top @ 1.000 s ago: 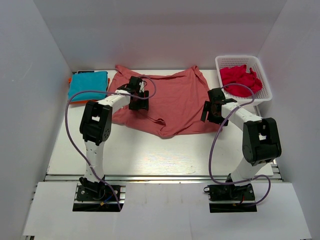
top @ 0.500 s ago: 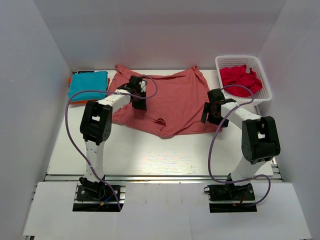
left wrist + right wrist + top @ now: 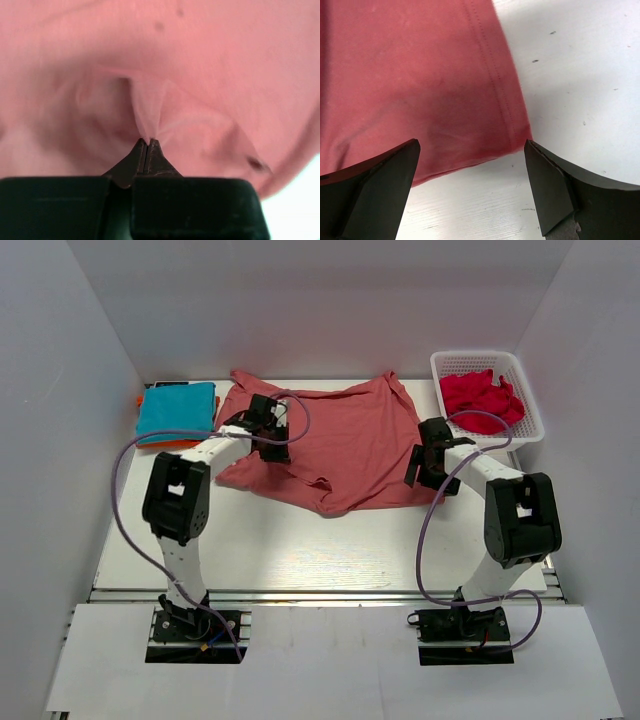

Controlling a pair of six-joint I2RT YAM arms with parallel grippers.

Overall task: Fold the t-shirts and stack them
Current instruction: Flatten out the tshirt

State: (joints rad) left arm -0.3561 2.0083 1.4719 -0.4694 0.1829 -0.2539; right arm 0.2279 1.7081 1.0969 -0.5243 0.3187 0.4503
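I have the left gripper [image 3: 148,142] pinched tight on a little fold of the pink-red shirt [image 3: 345,445]. The cloth stands up in a small peak right at its tips. The right gripper [image 3: 471,145] has its fingers wide apart and holds nothing. It hangs over the shirt's stitched edge, on the side nearest the white basket [image 3: 476,358].

The pink-red shirt lies spread out on the table [image 3: 300,550], just left of the basket. It has bumps in it and a wavy near edge, and it is not folded yet. Inside the basket sits a bright red shirt [image 3: 480,397], all scrunched up, so that one needs doing too.

Far to the left of the basket, past the pink-red shirt, a teal shirt [image 3: 177,410] lies folded flat. An orange shirt [image 3: 139,401] peeks out from under it. I think those two are done and stacked. So my guess is we are about halfway: two folded, one just being grabbed, one not touched.
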